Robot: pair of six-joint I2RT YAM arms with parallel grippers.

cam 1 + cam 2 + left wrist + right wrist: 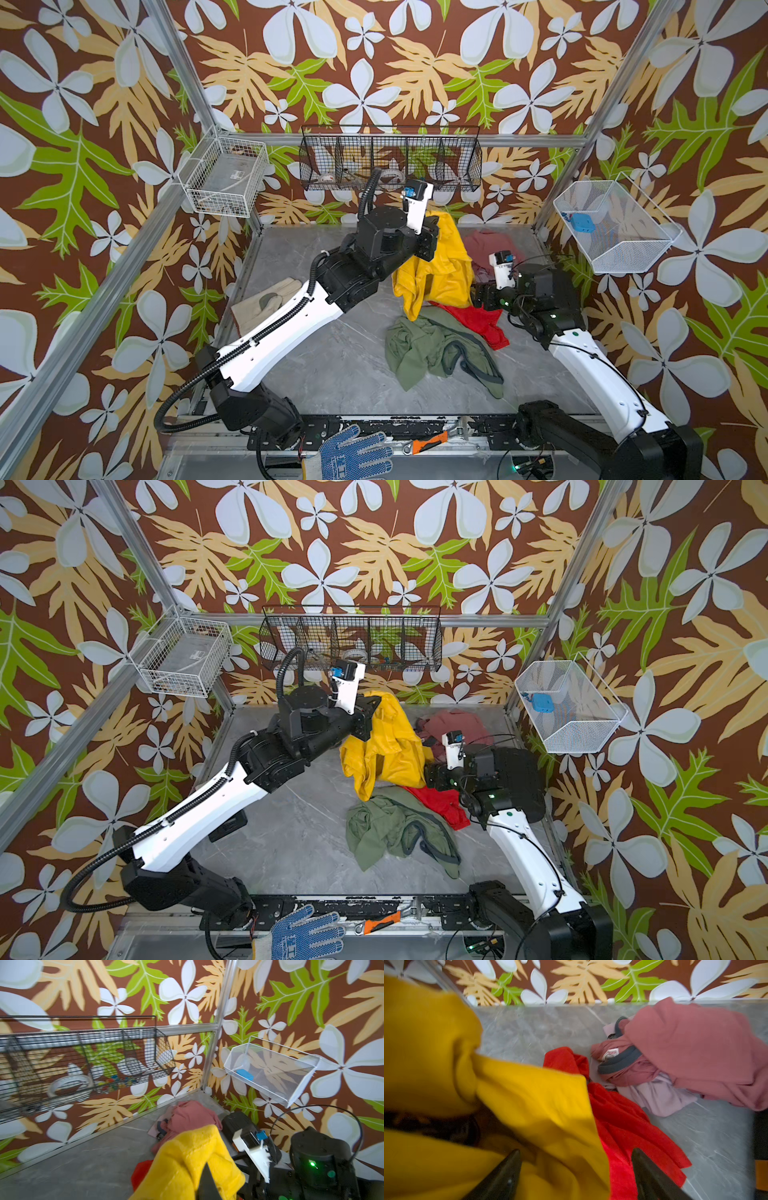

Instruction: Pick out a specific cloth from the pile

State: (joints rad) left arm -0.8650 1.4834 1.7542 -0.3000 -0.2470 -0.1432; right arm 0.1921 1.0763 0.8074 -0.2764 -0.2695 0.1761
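Right wrist view: right gripper (pixel 575 1178) jaws wide, cloth (pixel 529 1101) partly between them. Left gripper (pixel 431 244) clamped on cloth, over pile (pixel 432 353).

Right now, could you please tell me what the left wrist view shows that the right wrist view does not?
Only the left wrist view shows the black wire basket, the white mesh basket and the right arm. Only the right wrist view shows the right pincer, jaws apart, and a white label on the pink garment. Both show the yellow cloth, the red cloth and the pink garment.
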